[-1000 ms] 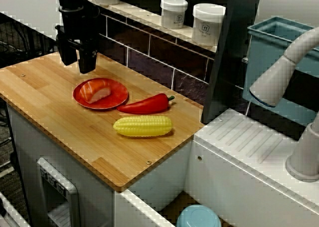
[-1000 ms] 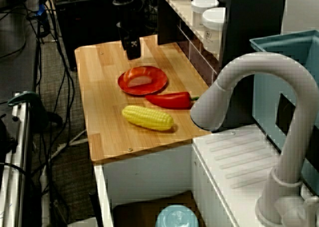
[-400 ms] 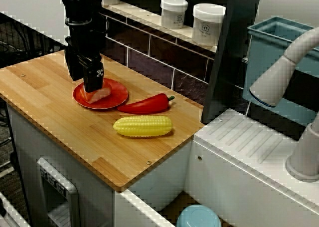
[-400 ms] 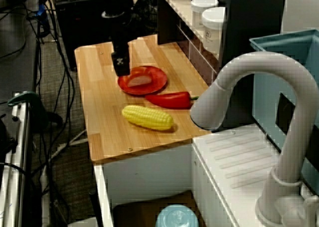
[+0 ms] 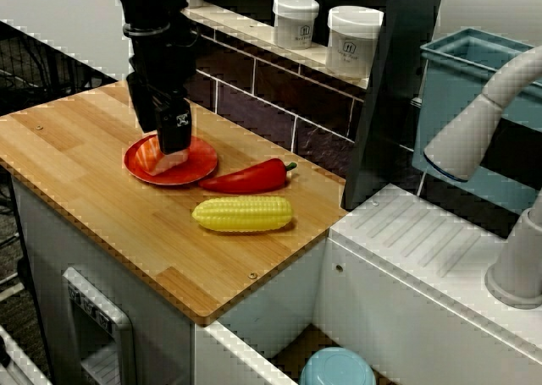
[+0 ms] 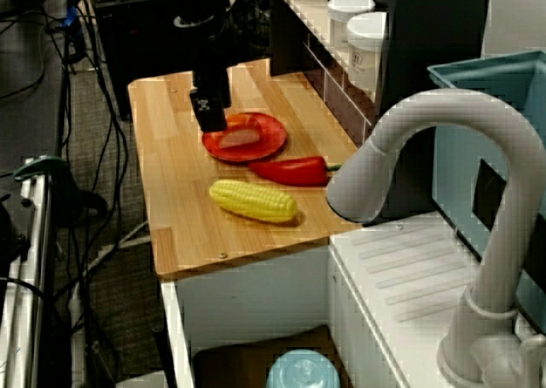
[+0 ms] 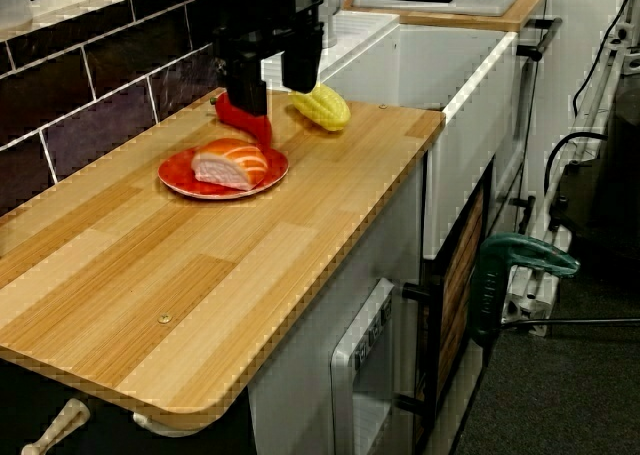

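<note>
1. Gripper [image 7: 271, 97] hangs low over the far side of the plate [image 7: 180, 181], pointing straight down. In the view along the counter its two fingers [image 7: 243, 93] stand spread, with open space between them and nothing held.
2. Sushi [image 7: 232, 163], a block of rice with an orange topping, lies flat on the red plate. It is the thing nearest the gripper.
3. In the view from the sink side, one finger overlaps the top edge of the sushi. The view along the counter shows the tips just above and behind it. Whether a finger touches it, I cannot tell.
4. As things lie, the gripper is at the plate with its jaws apart. No grasp is made: the sushi rests fully on the plate, not lifted.
5. Pepper [image 5: 250, 178] lies just beside the plate on the sink side, and the corn [image 5: 243, 213] lies near the pepper, apart from the plate. Both rest on the wooden counter [image 5: 102, 207].
6. Two white jars [image 5: 295, 21] stand on the ledge behind the counter, well apart from the gripper. A grey tap [image 5: 474, 131] rises at the sink end.
</note>
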